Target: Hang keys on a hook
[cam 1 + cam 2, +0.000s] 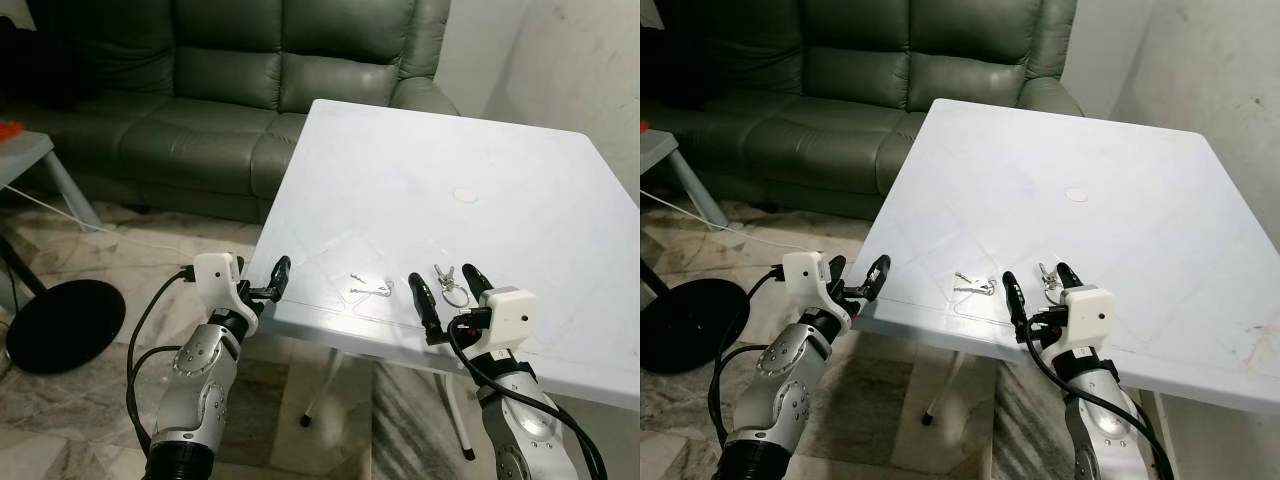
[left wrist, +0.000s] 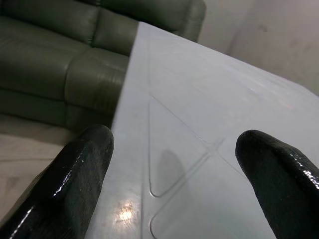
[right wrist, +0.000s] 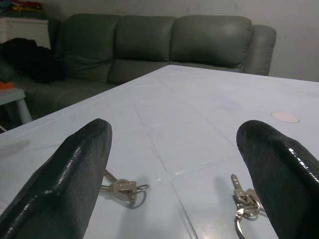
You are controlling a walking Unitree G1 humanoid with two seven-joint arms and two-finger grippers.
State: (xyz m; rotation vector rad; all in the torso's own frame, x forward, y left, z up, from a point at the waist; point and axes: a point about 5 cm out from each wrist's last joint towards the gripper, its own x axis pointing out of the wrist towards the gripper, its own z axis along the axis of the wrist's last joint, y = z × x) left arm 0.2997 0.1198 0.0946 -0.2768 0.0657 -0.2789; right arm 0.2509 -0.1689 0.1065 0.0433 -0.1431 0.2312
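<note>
Two bunches of keys lie near the front edge of the white table [image 1: 520, 180]. The one with a ring [image 1: 452, 286] sits between the fingers of my right gripper [image 1: 451, 291], which is open and low over the table; it appears as the ringed keys [image 3: 244, 201] beside one black fingertip [image 3: 279, 174]. The smaller bunch [image 1: 372, 288] lies just left of that gripper and appears again as the small keys [image 3: 122, 187]. My left gripper [image 1: 265, 280] is open at the table's front-left edge, with nothing between its fingertips [image 2: 75, 174].
A small pale round disc [image 1: 465, 195] sits mid-table. A green leather sofa [image 1: 250, 90] stands behind the table. On the marble floor to the left are a black round base [image 1: 60, 325] and a grey side table [image 1: 20, 155]. A white wall [image 1: 590, 60] rises on the right.
</note>
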